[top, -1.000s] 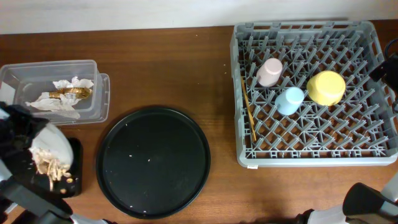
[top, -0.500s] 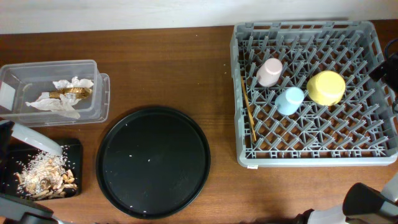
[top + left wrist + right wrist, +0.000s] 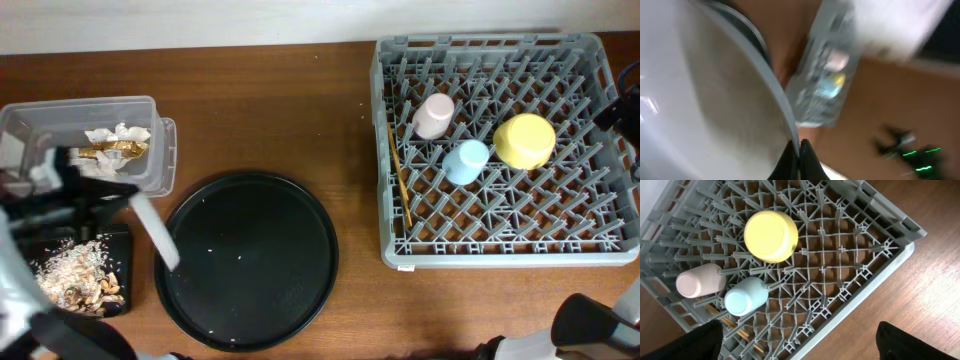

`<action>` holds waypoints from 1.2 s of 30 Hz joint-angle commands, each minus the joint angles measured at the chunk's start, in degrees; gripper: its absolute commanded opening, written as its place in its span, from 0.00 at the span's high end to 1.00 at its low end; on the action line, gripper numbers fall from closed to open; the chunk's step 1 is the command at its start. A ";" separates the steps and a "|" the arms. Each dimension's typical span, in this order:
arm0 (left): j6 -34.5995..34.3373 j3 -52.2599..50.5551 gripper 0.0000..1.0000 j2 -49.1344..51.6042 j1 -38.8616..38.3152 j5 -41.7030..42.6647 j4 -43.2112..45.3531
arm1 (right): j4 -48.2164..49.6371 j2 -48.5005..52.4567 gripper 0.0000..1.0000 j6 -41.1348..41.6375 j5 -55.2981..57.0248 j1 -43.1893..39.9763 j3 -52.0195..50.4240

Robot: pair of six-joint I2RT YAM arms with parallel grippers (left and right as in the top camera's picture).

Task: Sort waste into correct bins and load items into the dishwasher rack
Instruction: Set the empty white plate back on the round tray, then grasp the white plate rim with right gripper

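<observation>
My left gripper (image 3: 797, 152) is shut on the rim of the round white plate (image 3: 700, 110); from overhead the plate (image 3: 155, 232) shows edge-on, tilted over the left edge of the large round black tray (image 3: 247, 259). Beige food scraps (image 3: 75, 275) lie in the shallow black tray (image 3: 122, 243). The clear tub (image 3: 150, 170) holds white paper scraps (image 3: 105, 137) and the gold wrapper (image 3: 110, 150). The grey rack (image 3: 500, 255) holds the pink cup (image 3: 433, 115), light-blue cup (image 3: 465, 161), yellow bowl (image 3: 524, 140) and chopsticks (image 3: 400, 180). My right gripper (image 3: 800, 350) is open above the rack's corner (image 3: 900, 240).
Brown wooden table (image 3: 270, 110) lies between the tub and the rack. The rack fills the right side up to the picture's right edge. The left arm (image 3: 40, 210) covers part of the tub and the black tray.
The left gripper tipped the scraps off the plate into the shallow black tray, then carried the emptied plate up and right toward the round black tray. The right arm has not moved.
</observation>
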 commanded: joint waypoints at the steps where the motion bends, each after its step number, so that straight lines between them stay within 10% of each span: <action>1: 0.09 -0.66 1.00 -7.69 -20.57 -11.45 1.44 | 0.07 0.26 0.02 0.44 0.26 0.07 0.13; 6: -36.68 -10.80 1.00 -8.68 -55.41 -45.27 21.77 | 0.07 0.26 0.02 0.44 0.26 0.07 0.13; 11: -47.69 -28.04 1.00 -7.67 -70.99 -53.16 40.63 | 0.07 0.26 0.02 0.44 0.26 0.07 0.13; 12: -48.11 -28.26 0.84 -6.95 -71.38 -54.77 40.63 | 0.07 0.26 0.02 0.44 0.26 0.07 0.13; 13: -48.11 -28.26 0.43 -6.62 -71.38 -56.28 40.63 | 0.07 0.26 0.01 0.44 0.26 0.07 0.13; 17: -46.49 -20.11 0.33 -7.74 -65.48 -56.52 30.49 | 0.07 0.26 0.01 0.44 0.26 0.07 0.13; 20: -45.09 -3.08 0.30 -12.63 -47.50 -62.97 14.80 | 0.07 0.26 0.02 0.44 0.26 0.07 0.13; 21: -45.07 -1.86 0.01 -14.71 -41.16 -64.78 13.77 | 0.07 0.26 0.02 0.44 0.26 0.07 0.13; 25: -45.09 -1.88 0.01 -19.15 -21.03 -64.65 6.23 | 0.07 0.26 0.01 0.44 0.26 0.07 0.13; 32: -45.09 -1.88 0.01 -18.97 -17.94 -64.65 6.14 | -0.28 0.26 0.02 -0.98 -19.04 0.31 0.13; 36: -45.09 -1.88 0.01 -18.97 -17.94 -64.65 6.14 | -4.76 0.26 0.01 -13.60 -24.57 22.47 -4.13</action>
